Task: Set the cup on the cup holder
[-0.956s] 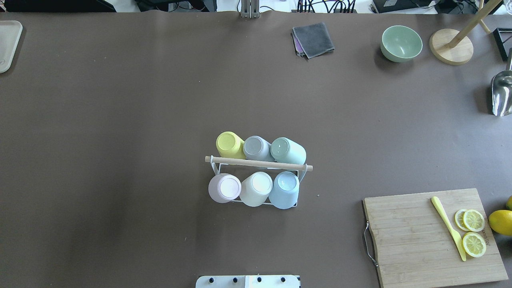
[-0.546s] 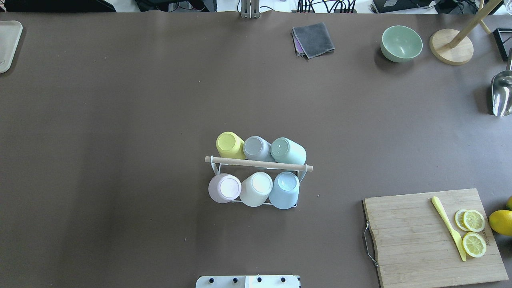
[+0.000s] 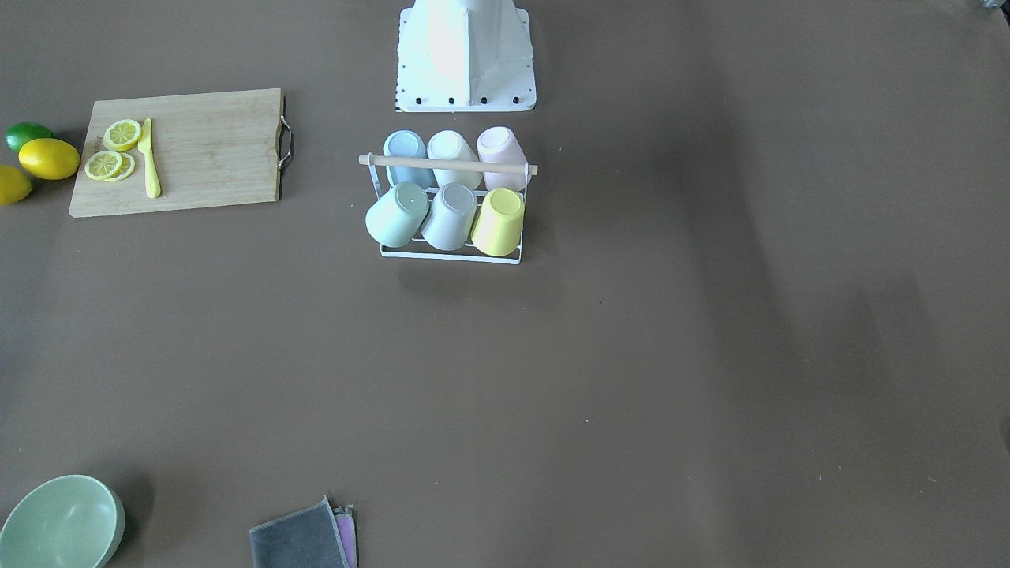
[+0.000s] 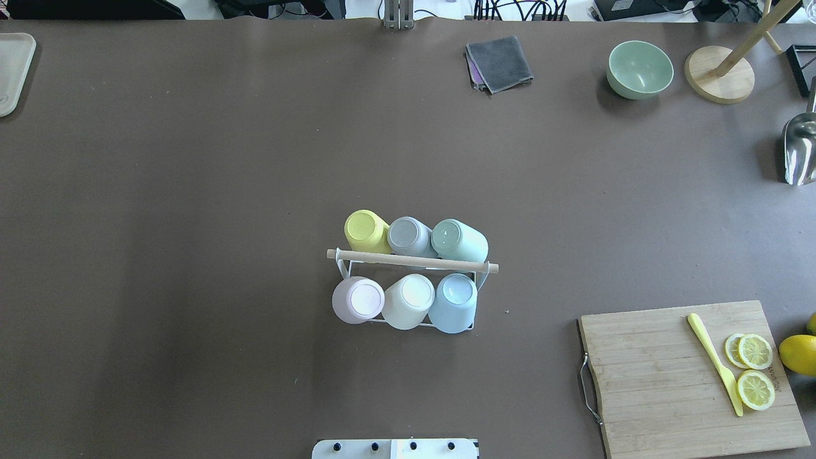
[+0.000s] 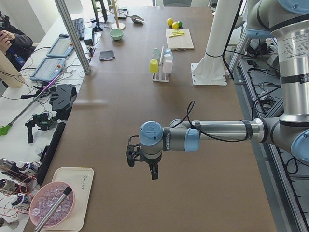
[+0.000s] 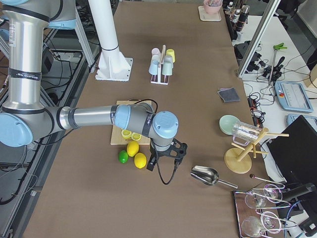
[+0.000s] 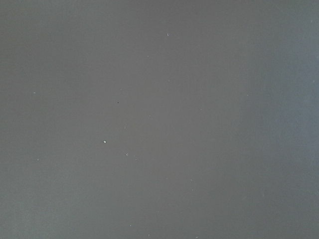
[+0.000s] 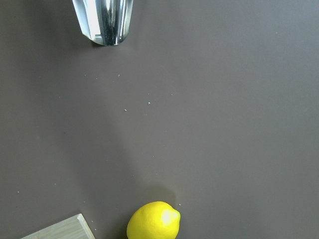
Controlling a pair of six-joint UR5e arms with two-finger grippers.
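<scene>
The cup holder (image 4: 412, 261), a white wire rack with a wooden rod across its top, stands at the table's middle, near the robot base; it also shows in the front-facing view (image 3: 447, 164). Several pastel cups sit upside down on its pegs: yellow (image 4: 364, 231), grey (image 4: 408, 236), mint (image 4: 458, 240), pink (image 4: 357, 299), white (image 4: 409, 301) and blue (image 4: 454, 302). My left gripper (image 5: 141, 166) hangs over bare table far to the left, seen only in the exterior left view. My right gripper (image 6: 166, 156) hangs near the lemons, seen only in the exterior right view. Both are open.
A wooden cutting board (image 4: 663, 382) with lemon slices (image 4: 755, 350) and a yellow knife (image 4: 714, 363) lies front right, lemons (image 4: 798, 354) beside it. A green bowl (image 4: 639, 69), a grey cloth (image 4: 499, 62), a metal scoop (image 4: 800, 150) and a wooden stand (image 4: 719, 73) are at the far right.
</scene>
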